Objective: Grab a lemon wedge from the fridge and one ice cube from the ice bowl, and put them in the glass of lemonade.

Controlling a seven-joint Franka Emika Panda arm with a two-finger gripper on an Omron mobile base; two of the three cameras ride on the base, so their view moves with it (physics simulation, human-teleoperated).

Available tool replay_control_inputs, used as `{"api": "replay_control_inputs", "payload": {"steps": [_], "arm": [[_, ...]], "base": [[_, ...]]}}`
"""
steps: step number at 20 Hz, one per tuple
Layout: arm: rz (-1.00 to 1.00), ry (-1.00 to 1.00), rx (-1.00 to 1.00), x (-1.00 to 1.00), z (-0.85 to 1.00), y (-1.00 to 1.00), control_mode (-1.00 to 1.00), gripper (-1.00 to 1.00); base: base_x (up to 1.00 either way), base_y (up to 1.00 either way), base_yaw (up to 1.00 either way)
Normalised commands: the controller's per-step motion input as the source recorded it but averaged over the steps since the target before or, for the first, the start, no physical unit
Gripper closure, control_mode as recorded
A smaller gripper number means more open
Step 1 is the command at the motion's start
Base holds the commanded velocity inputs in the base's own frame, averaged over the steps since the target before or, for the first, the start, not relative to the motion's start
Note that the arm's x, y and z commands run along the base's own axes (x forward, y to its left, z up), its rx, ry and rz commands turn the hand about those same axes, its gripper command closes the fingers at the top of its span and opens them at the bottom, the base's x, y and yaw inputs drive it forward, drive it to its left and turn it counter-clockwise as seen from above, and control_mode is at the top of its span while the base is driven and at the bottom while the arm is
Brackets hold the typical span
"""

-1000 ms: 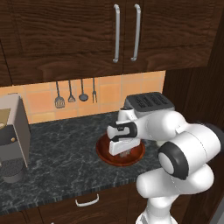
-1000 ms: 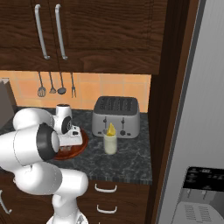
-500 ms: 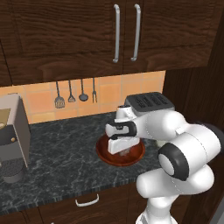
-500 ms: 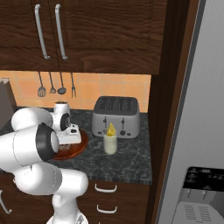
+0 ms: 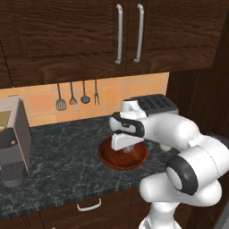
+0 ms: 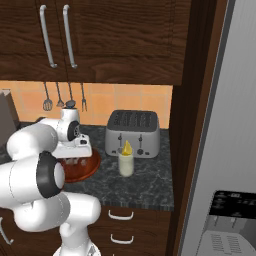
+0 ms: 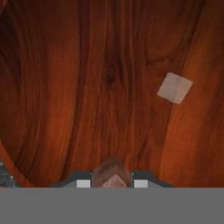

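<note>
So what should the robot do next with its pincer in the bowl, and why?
Probably lift straight up. The pincer seems shut on an ice cube over the ice bowl; the lemon wedge is already on the glass of lemonade.

A kitchen: dark wood cabinets (image 5: 112, 40), marble counter (image 5: 62, 156), toaster (image 6: 132, 132), hanging utensils (image 5: 76, 95), probably a fridge (image 6: 225, 150)

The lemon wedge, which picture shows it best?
The right base view: the lemon wedge pokes up yellow from the glass of lemonade, in front of the toaster. In the left base view the arm covers that spot. The hand view looks down into the ice bowl instead.
</note>
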Motion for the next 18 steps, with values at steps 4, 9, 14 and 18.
{"api": "replay_control_inputs", "payload": {"steps": [4, 9, 14, 18], "arm": [[0.00, 0.00, 0.05, 0.00, 0.02, -0.09, -1.00, 1.00], [0.00, -0.05, 0.03, -0.09, 0.05, 0.00, -1.00, 1.00], [0.00, -0.18, 0.02, -0.10, 0.39, 0.00, -1.00, 1.00], [0.00, -0.16, -0.04, -0.13, 0.70, -0.11, -1.00, 1.00]], "base": [[0.00, 0.00, 0.00], [0.00, 0.00, 0.00], [0.00, 0.00, 0.00], [0.00, 0.00, 0.00]]}}
